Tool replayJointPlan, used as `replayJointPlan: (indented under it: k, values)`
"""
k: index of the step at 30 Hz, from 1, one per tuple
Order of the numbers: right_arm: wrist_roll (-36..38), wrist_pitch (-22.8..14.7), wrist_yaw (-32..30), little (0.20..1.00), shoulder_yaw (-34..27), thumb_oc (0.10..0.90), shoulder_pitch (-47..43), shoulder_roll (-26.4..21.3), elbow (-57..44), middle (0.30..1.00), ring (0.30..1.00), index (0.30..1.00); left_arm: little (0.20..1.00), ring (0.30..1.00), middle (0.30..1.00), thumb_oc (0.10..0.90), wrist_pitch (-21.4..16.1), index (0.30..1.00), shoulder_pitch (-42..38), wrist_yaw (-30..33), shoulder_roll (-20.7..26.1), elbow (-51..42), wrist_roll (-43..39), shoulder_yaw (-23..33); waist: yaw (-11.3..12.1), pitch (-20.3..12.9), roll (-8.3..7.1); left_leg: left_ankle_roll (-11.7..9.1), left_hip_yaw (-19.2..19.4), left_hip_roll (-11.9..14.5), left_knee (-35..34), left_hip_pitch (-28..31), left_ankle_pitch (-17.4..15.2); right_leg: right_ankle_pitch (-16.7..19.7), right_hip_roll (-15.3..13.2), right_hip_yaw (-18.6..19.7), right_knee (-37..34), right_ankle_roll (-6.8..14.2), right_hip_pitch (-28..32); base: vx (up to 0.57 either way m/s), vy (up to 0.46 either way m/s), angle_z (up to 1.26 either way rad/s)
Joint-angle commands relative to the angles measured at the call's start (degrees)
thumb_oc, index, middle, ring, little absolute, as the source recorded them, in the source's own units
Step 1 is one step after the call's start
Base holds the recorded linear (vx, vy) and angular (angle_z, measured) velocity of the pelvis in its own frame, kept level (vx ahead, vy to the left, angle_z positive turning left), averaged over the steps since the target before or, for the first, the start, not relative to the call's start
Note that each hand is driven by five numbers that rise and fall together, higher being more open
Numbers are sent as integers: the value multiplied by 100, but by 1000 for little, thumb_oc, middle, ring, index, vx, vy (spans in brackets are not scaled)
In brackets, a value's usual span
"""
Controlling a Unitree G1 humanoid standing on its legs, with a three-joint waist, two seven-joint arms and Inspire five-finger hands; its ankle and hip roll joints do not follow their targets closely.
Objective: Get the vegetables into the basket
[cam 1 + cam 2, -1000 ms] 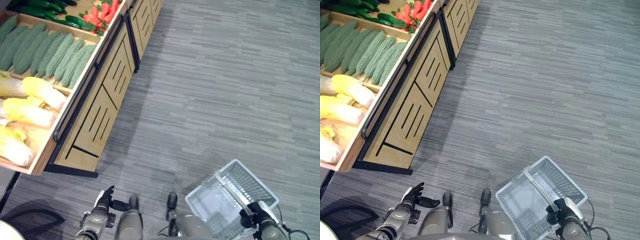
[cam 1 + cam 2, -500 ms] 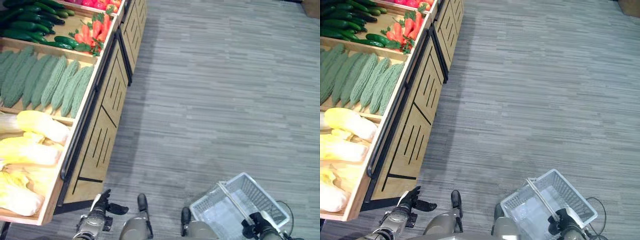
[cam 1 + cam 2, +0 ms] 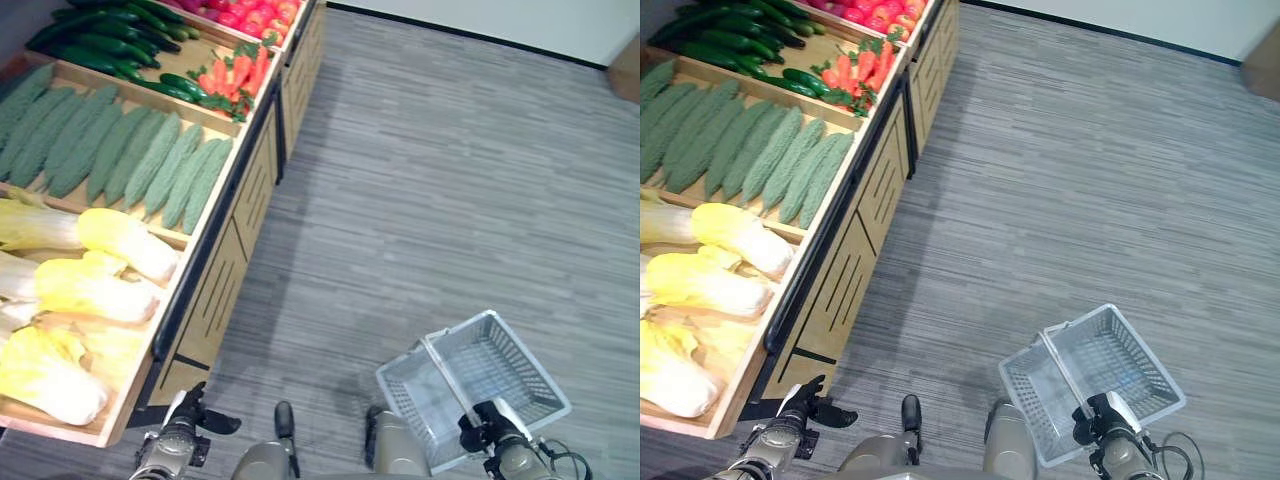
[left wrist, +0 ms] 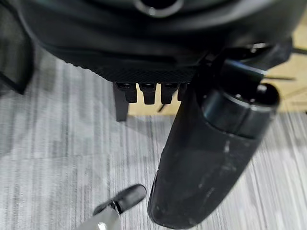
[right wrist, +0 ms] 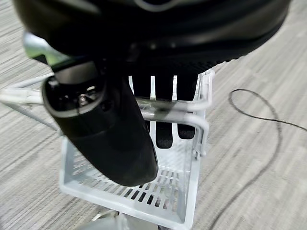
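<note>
Open floor (image 3: 450, 180) ahead, produce stand (image 3: 215, 290) blocking left, basket (image 3: 470, 385) low right

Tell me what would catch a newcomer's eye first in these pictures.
The wooden produce stand on the robot's left draws the eye: pale yellow cabbages nearest, then bumpy green bitter gourds, dark cucumbers and orange carrots farther along. Next comes the white basket over the grey floor at lower right, empty, its handle gripped by the right robot hand.
</note>
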Motion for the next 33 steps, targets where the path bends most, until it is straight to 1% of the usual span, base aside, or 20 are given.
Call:
replayJointPlan:
  k: [1,2,4,5,7,10,11,12,13,15,16,18,19,20,21,22,26,29,32,33]
  values:
    - [-3,-57,-78,300,72,400,63,-481,-105,300,300,300,1000,1000,1000,900,-177,1000,40,147,168,-142,-76,225,-57,136,-10,-684,-127,601,478,331,-520,937,30,31,115,126,-22,272,-261,89]
    - [-40,-61,-60,300,88,400,91,-469,-158,300,300,300,1000,1000,1000,900,-165,1000,63,147,175,7,-89,296,-65,98,-48,-718,-209,637,525,399,-595,972,37,41,108,150,-34,218,-245,84]
    - [-62,-63,-66,300,89,400,124,-473,-106,300,300,300,1000,1000,1000,900,-123,1000,192,181,112,114,-102,443,2,-50,-99,-801,-317,752,554,457,-590,832,124,-182,148,81,149,308,-416,77]
    - [-48,-82,-76,300,75,400,103,-509,-18,300,300,300,1000,1000,1000,900,-98,1000,242,204,44,229,-143,530,17,-149,-60,-907,-486,926,517,445,-464,698,334,-259,122,-56,270,258,-441,68]
    - [33,-138,-140,300,18,400,117,-583,-45,300,300,300,1000,1000,1000,900,-99,1000,247,247,-34,232,-182,529,45,-188,-30,-1020,-631,1083,620,344,-277,556,459,-443,151,-179,345,158,-346,46]
    - [119,-165,-178,300,-31,400,147,-659,-68,300,300,300,1000,1000,1000,900,-84,1000,182,254,-108,219,-175,444,29,-173,0,-1099,-657,1158,868,90,-117,427,481,-667,154,-285,432,53,-255,51]
    - [174,-157,-205,300,-97,400,206,-749,-81,300,300,300,1000,1000,1000,900,-75,1000,72,272,-166,170,-188,349,-32,-102,16,-1124,-172,1235,1199,-133,5,334,422,-978,99,-370,635,15,-232,56]
    - [174,-157,-205,300,-98,400,205,-747,-80,300,300,300,1000,1000,1000,900,-75,1000,70,272,-164,170,-188,349,-43,-115,10,-1122,-181,1226,1195,-154,19,342,413,-986,94,-369,621,34,-235,92]
    - [194,-140,-209,300,-143,400,246,-763,-53,300,300,300,1000,1000,1000,900,-68,1000,35,263,-177,146,-171,301,-73,-111,17,-1115,126,1302,1265,-195,67,293,402,-1118,57,-404,717,33,-137,142]
    - [315,-109,-228,300,-307,400,374,-750,11,300,300,300,1000,1000,1000,900,-39,1000,-42,255,-190,76,-137,198,-172,-83,80,-1132,1022,1502,1350,-280,218,202,399,-1469,-16,-445,945,76,-193,138]
    - [349,-93,-242,300,-344,400,412,-741,52,300,300,300,1000,1000,1000,900,-33,1000,-55,245,-191,62,-105,163,-183,-98,116,-1200,1130,1500,1331,-288,167,110,426,-1512,-47,-409,1027,94,-138,102]
    - [418,-73,-259,300,-429,400,467,-710,122,300,300,300,1000,1000,1000,900,-2,1000,-106,261,-194,114,-1,97,-224,-122,179,-1220,1413,1437,1154,-374,159,64,430,-1700,-156,-388,1155,95,-61,103]
    - [437,-68,-292,300,-448,400,474,-668,136,300,300,300,1000,1000,1000,900,36,1000,-137,304,-174,189,97,96,-220,-145,214,-1220,1484,1318,857,-505,330,42,427,-1835,-201,-371,1239,48,9,83]
    - [450,-69,-304,300,-440,400,436,-651,142,300,300,300,1000,1000,1000,900,40,1000,-143,334,-159,223,127,117,-183,-131,221,-1144,1466,1298,749,-588,449,111,417,-1897,-181,-405,1185,122,38,57]
    - [415,-58,-315,300,-405,400,420,-611,163,300,300,300,1000,1000,1000,900,52,1000,-102,332,-155,263,120,155,-197,-169,231,-1183,1407,1271,610,-446,305,-10,435,-1845,-154,-340,1264,52,75,28]
    - [410,-59,-324,300,-402,400,404,-574,169,300,300,300,1000,1000,1000,900,63,1000,-63,349,-150,293,142,190,-184,-177,223,-1094,1480,1259,553,-428,388,69,408,-1918,-136,-369,1233,154,125,-3]
    - [304,-34,-267,300,-336,400,423,-423,257,300,300,300,1000,1000,1000,900,56,1000,62,319,-164,321,200,235,-92,-239,131,-954,1475,1107,420,-247,261,83,238,-1866,-11,-283,1308,127,184,-8]
    - [149,38,-180,300,-217,400,340,-259,390,300,300,300,1000,1000,1000,900,29,1000,124,287,-185,300,182,261,15,-259,-14,-764,1477,869,490,-195,-50,232,-24,-1769,47,-78,1367,128,255,15]
    - [54,81,-157,300,-159,400,262,-227,419,300,300,300,1000,1000,1000,900,16,1000,158,268,-141,253,139,296,88,-233,-57,-615,1447,719,493,-172,-177,408,-202,-1665,622,49,1186,64,218,13]
    - [13,66,-170,300,-87,400,170,-201,368,300,300,300,1000,1000,1000,900,12,1000,193,275,-81,237,97,339,106,-169,-33,-510,1466,651,417,-58,-214,644,-312,-1555,1349,154,921,105,237,18]
